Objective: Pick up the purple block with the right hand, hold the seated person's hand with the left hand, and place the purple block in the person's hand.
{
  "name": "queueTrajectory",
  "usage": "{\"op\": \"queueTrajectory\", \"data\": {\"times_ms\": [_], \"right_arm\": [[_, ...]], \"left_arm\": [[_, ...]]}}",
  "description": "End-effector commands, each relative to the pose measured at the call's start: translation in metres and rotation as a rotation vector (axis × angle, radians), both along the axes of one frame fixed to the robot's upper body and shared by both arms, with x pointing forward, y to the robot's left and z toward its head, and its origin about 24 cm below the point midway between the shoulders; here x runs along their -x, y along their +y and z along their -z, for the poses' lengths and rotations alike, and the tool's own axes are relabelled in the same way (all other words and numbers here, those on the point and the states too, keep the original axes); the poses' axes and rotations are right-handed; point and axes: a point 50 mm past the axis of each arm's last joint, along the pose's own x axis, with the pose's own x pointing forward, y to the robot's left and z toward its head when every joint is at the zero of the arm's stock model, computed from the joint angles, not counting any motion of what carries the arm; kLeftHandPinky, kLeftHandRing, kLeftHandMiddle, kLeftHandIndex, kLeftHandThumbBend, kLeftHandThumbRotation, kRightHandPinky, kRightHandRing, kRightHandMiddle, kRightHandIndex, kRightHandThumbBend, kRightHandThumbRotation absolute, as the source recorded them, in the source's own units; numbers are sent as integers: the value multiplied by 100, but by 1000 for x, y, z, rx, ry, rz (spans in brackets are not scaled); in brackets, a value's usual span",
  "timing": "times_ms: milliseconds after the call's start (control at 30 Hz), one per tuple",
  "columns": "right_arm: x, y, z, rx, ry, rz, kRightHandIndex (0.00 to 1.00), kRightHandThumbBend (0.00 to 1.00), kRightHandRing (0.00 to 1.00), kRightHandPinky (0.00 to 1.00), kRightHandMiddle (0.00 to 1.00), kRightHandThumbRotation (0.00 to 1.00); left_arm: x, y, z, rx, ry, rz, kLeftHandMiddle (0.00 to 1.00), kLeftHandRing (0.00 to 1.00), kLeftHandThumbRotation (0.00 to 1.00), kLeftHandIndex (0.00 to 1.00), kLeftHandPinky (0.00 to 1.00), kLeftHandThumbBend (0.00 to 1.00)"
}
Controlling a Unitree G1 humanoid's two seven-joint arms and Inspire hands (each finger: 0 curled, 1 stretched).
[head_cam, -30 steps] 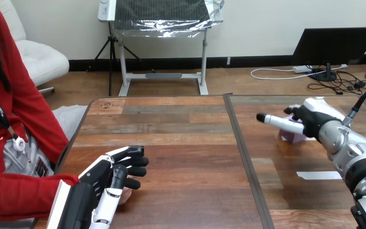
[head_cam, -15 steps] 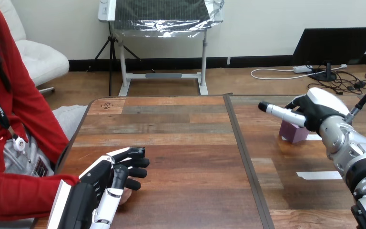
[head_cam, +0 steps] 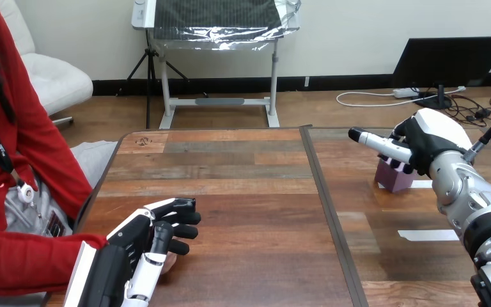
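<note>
- Two jobs are split between the arms. The right hand [head_cam: 431, 150] is on the block [head_cam: 393, 179], and the left hand [head_cam: 137, 246] is at the person's hand [head_cam: 168, 261], well apart from it across the desk [head_cam: 249, 211].
- The block stands on the desk directly under the right hand, with its top touching the hand's underside. The hand comes from above, probably because the block's sides are free there and a lift would go straight up.
- I cannot tell if the right hand is pinching the block or only resting on it. The block looks seated on the desk, so I judge the pick-up as not yet done.
- The left hand is on its edge, thumb side up, at the person's hand, and only a little of that hand shows beneath its near edge. I cannot tell if it is clasping or just covering.
- That hold likely keeps the person's hand steady and in a known spot, so there is a fixed target for the block.
- A tape strip [head_cam: 428, 235] lies on the desk nearer the robot than the right hand, apart from the block.
</note>
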Motion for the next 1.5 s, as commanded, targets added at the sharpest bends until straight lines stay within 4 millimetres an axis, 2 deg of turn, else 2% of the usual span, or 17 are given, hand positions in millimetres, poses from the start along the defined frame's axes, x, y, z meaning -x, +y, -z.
{"op": "queueTrajectory", "data": {"times_ms": [0, 333, 633, 833, 967, 1467], "right_arm": [[-12, 12, -21, -24, -112, -21, 21, 80, 10, 7, 15, 100], [-13, 15, -26, -73, -196, -14, 15, 80, 8, 4, 13, 100], [-15, 17, -30, -114, -213, -16, 18, 80, 10, 8, 16, 100], [-16, 16, -33, -146, -225, -15, 20, 79, 13, 14, 18, 100], [-16, 16, -34, -146, -226, -11, 26, 80, 20, 22, 25, 100], [-19, 15, -38, -97, -173, -35, 50, 77, 45, 41, 49, 100]], "left_arm": [[-9, -1, -11, -4, -71, 14, 69, 66, 90, 69, 58, 33], [-10, -1, -11, -1, -73, 22, 69, 66, 89, 69, 59, 34], [-10, -1, -11, -4, -72, 23, 69, 66, 90, 69, 59, 34], [-10, -1, -11, -3, -72, 20, 69, 66, 90, 69, 58, 35], [-9, -1, -11, -4, -73, 20, 69, 66, 90, 69, 58, 35], [-8, -1, -11, -3, -73, 19, 69, 66, 90, 69, 58, 36]]}}
